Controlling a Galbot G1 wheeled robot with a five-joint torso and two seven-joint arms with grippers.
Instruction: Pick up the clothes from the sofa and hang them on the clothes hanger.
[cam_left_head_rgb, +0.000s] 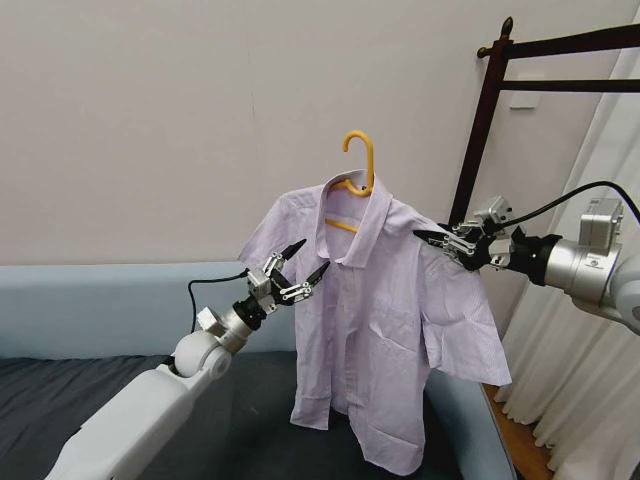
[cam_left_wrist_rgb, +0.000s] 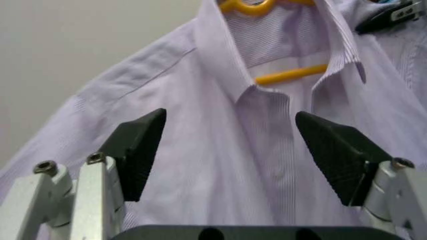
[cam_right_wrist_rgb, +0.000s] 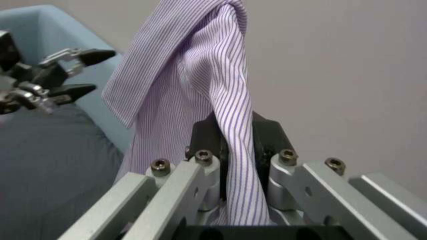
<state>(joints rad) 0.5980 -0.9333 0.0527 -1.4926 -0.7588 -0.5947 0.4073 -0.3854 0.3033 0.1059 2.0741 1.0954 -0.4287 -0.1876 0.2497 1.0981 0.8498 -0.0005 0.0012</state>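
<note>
Lilac shirt (cam_left_head_rgb: 385, 320): striped and short-sleeved, up in the air before the wall (cam_left_head_rgb: 150, 120), clear of the sofa (cam_left_head_rgb: 90, 300) below. It hangs full length with its hem loose.
Hanger (cam_left_head_rgb: 358, 160): yellow, threaded through the collar so the shoulders keep their spread. Its hook stands free above the collar, caught on nothing.
Right pincer (cam_left_head_rgb: 440, 242): closed on the shirt's shoulder on the robot's right. Its wrist view shows a fold of striped cloth clamped between the pads. Whether the hanger's arm is caught under the cloth too, I cannot tell. This grip looks to carry the whole weight.
Left pincer (cam_left_head_rgb: 300, 270): jaws wide apart, holding nothing, just in front of the other side of the chest, below the collar. It has likely just let go of the cloth and is pulling away.
Rack (cam_left_head_rgb: 480, 130): dark wood, post and crossbars behind the right arm. The hook sits lower than the top bar and well apart from it.
Stage: judged lifted but not hung; the hook has yet to reach a bar.
Risk: held by one shoulder, the shirt may tilt and the hanger may slide out of the collar.
</note>
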